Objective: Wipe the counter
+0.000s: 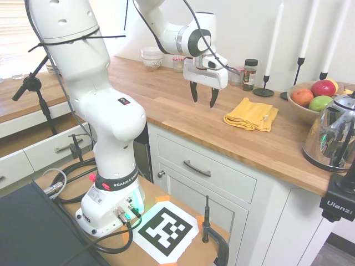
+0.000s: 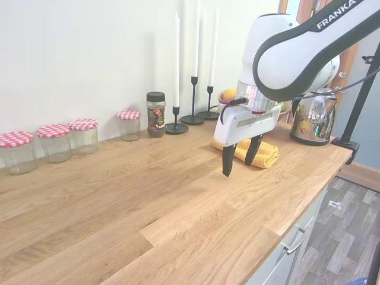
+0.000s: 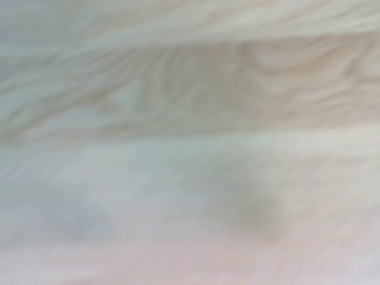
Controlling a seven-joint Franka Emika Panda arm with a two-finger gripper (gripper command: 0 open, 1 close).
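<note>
Warm-brown butcher-block planks make up the worktop (image 1: 183, 105), which runs along the wall on top of white panelled cabinets (image 1: 211, 183) with metal bar handles. The gripper (image 1: 203, 101) hangs just above bare wood, fingers pointing down and spread apart with nothing between them. In the wrist view there is only blurred wood grain.

One folded yellow cloth (image 1: 250, 115) lies on the worktop, near the gripper and apart from it, on the side toward the kettle (image 1: 333, 133). That single shiny metal kettle stands at the end of the worktop. Beside it is one wooden bowl (image 1: 304, 108) of fruit, red, orange and green pieces among them.

Three tall white candles (image 2: 176, 53) stand in black holders by the wall. Next to them is one dark-lidded spice jar (image 2: 155, 114) with a label too small to read. Four glass jars with red-and-white checked lids (image 2: 83, 135) line the wall further along; one of them stands apart from the other three, closer to the spice jar. A stack of white bowls (image 1: 152, 57) sits toward the far corner of the worktop.

"FRANKA" is printed on the arm's base ring and upper link. A black block at the picture's edge reads "Ulanzi" (image 1: 336, 209).
</note>
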